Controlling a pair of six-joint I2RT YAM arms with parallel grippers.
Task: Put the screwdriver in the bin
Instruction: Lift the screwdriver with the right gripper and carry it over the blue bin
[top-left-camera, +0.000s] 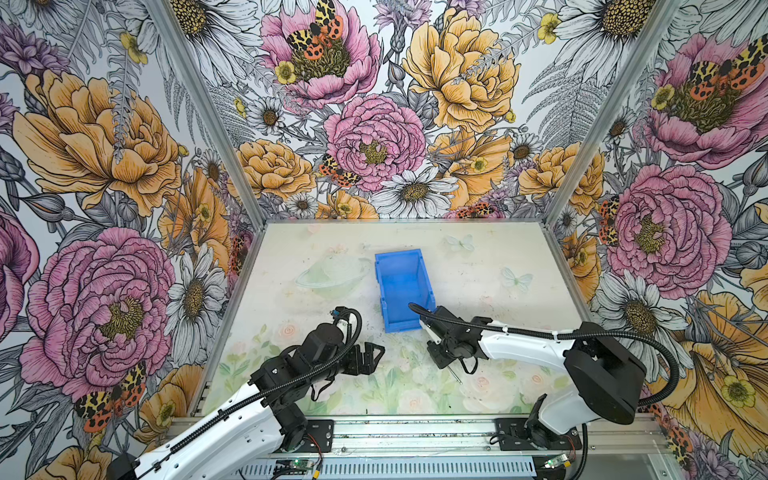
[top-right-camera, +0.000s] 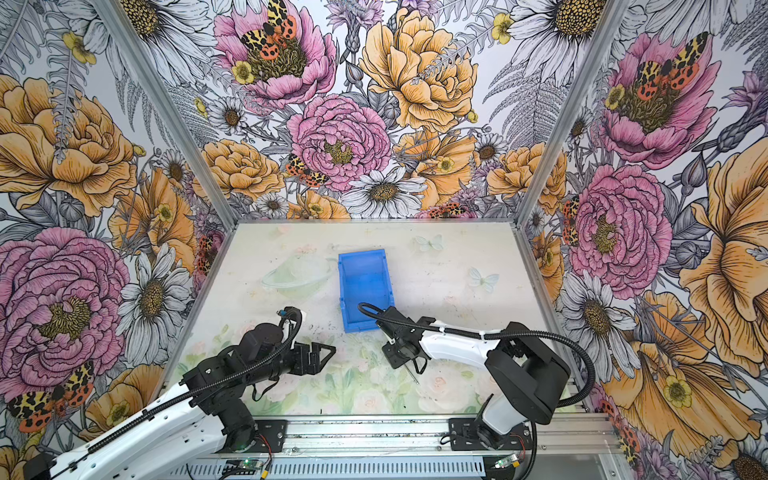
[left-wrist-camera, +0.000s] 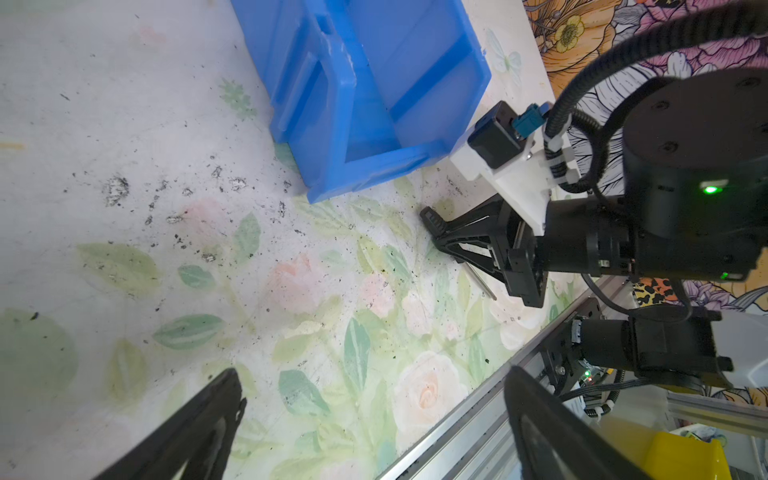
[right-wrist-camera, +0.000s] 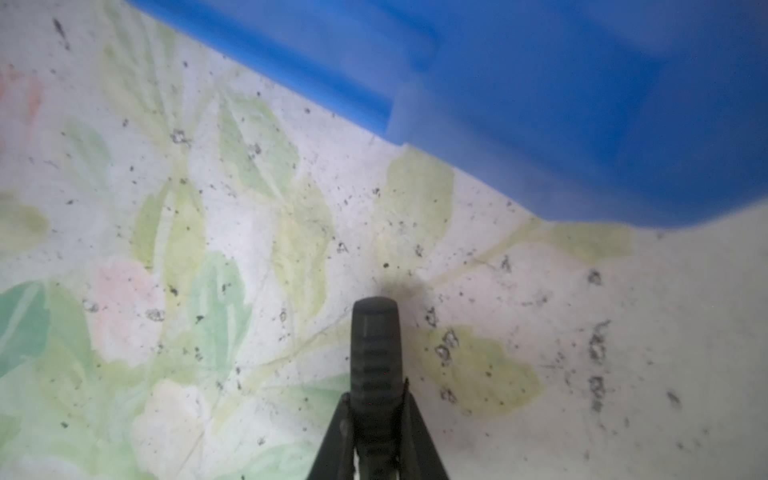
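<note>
Just off the low front lip of the bright blue, tall-walled plastic bin (top-left-camera: 401, 286), your right gripper (left-wrist-camera: 432, 222) is clenched on the screwdriver (top-left-camera: 455, 375), whose ribbed black handle shows between the black fingers. You also see the thin silver shaft, with its long axis slanting and its tip pointing away from the bin. Your left gripper (left-wrist-camera: 374, 374), well apart from the bin's lip, stands released.

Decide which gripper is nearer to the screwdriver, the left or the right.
Right. The right gripper is shut on the screwdriver, gripping its handle with the thin shaft sticking out. The left gripper is open and stands apart, well to the screwdriver's left in both top views.
</note>
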